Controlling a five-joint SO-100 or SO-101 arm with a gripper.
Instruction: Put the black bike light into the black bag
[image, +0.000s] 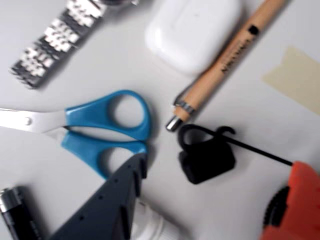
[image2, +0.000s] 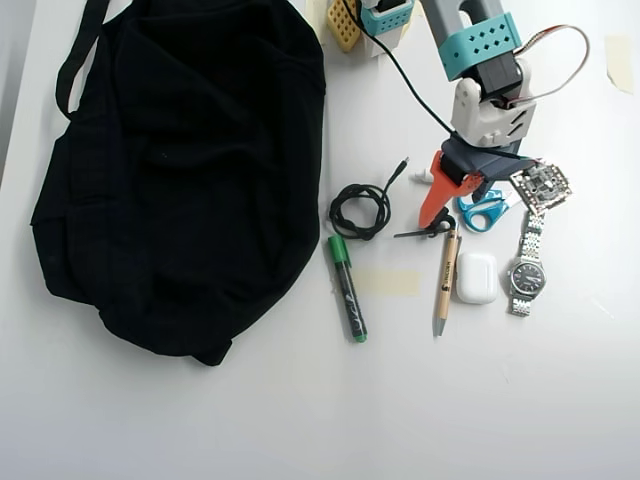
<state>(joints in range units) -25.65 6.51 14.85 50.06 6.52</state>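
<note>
Tool spread wide, black bike light lying untouched between its fingers.

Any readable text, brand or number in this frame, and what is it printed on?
Wooden pen: dark lettering along the barrel, too blurred to read.
Watch: dial markings too small to read.
Green marker: no legible print.
Bike light, earbud case, scissors, bag: no text visible.

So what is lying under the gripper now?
Between the open gripper fingers lies the small black bike light with its thin strap, on the white table. The dark finger covers part of the blue-handled scissors.
</note>
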